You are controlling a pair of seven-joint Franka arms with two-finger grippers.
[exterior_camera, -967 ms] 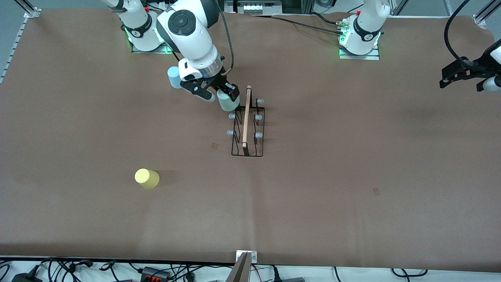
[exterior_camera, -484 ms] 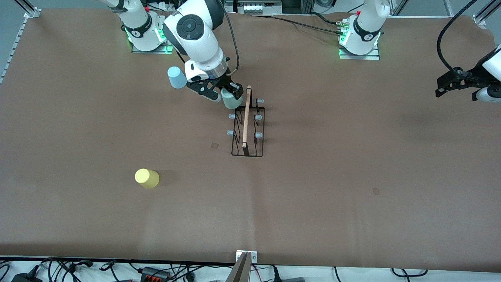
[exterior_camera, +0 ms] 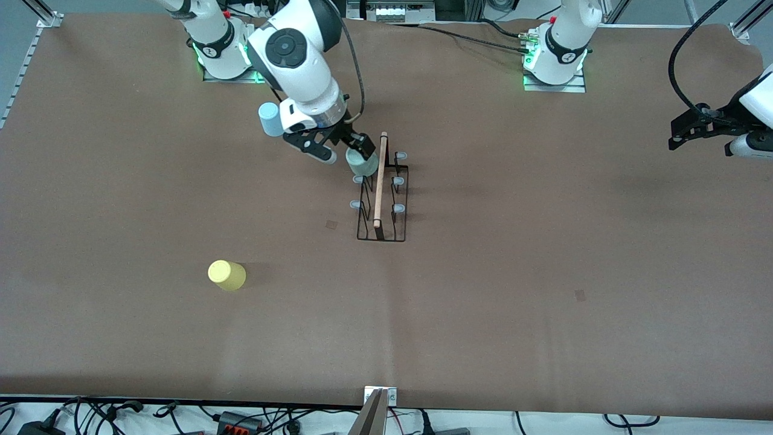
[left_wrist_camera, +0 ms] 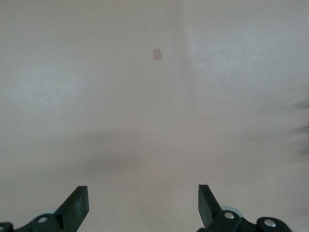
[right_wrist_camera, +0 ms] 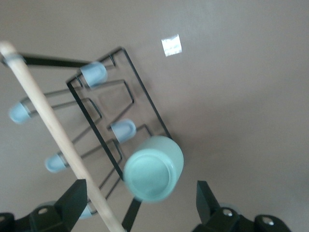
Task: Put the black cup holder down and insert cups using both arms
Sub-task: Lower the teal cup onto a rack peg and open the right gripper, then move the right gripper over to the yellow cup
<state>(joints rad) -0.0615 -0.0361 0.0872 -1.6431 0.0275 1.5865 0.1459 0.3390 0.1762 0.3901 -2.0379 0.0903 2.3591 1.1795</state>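
In the front view, the right gripper point(exterior_camera: 343, 151) is hanging over the end of the black cup holder point(exterior_camera: 381, 201) nearest the robots' bases, where the mint cup point(exterior_camera: 362, 162) is sitting inverted, apparently on 1 peg; the blue cup point(exterior_camera: 270, 119) is standing near the right arm's base, and the yellow cup point(exterior_camera: 226, 275) is standing nearer the camera. In the left wrist view, the left gripper point(left_wrist_camera: 143, 205) is waiting spread wide over bare table point(left_wrist_camera: 154, 111). In the right wrist view, the right gripper's fingers point(right_wrist_camera: 72, 203) are standing apart, clear of the mint cup.

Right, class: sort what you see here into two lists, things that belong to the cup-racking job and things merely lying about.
Belongs to the job:
- black cup holder
- mint cup, on a holder peg, between the open fingers of the right hand
- light blue cup
- yellow cup
- left hand, open, waiting at its end of the table

Just lying about:
- cables at the table edge
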